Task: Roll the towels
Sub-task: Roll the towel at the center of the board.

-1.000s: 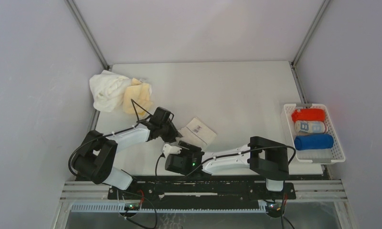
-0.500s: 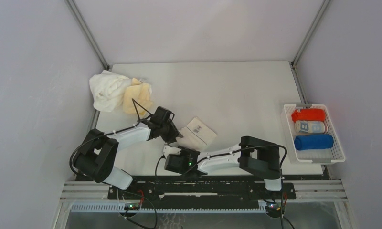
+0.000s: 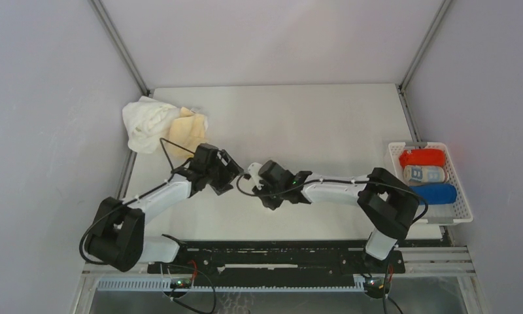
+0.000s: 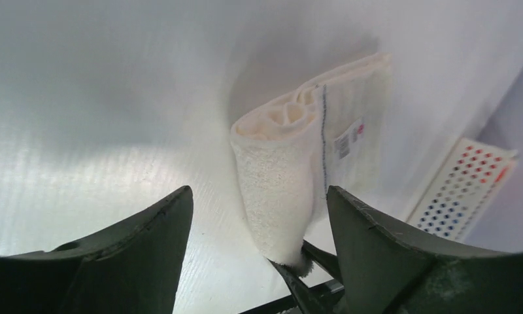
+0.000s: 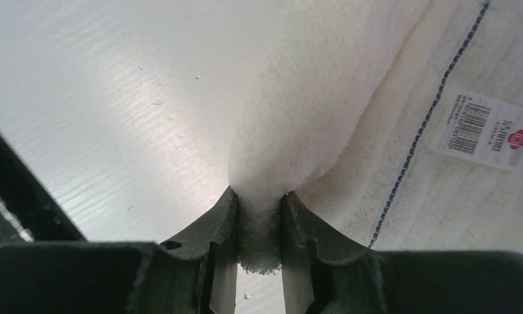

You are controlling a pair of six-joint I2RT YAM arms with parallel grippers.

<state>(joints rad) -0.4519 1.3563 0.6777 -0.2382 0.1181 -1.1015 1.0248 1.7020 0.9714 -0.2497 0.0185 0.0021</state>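
Observation:
A cream towel (image 4: 282,176) with a barcode label (image 5: 484,127) lies partly rolled on the table; in the top view the grippers mostly hide it. My right gripper (image 5: 259,203) is shut on the towel's near end and also shows in the top view (image 3: 262,178). My left gripper (image 4: 259,190) is open, one finger on each side of the roll without touching it; it shows in the top view (image 3: 223,171) just left of the right gripper. A white towel (image 3: 144,121) and a pale yellow-orange towel (image 3: 188,131) lie crumpled at the back left.
A white slatted basket (image 3: 393,176) at the right edge holds rolled red (image 3: 422,157), light-blue patterned (image 3: 423,174) and royal blue (image 3: 435,193) towels. Grey walls close in the table on three sides.
My right gripper has shut on the cream towel's end. The towel is still partly rolled. My left gripper shifted slightly left.

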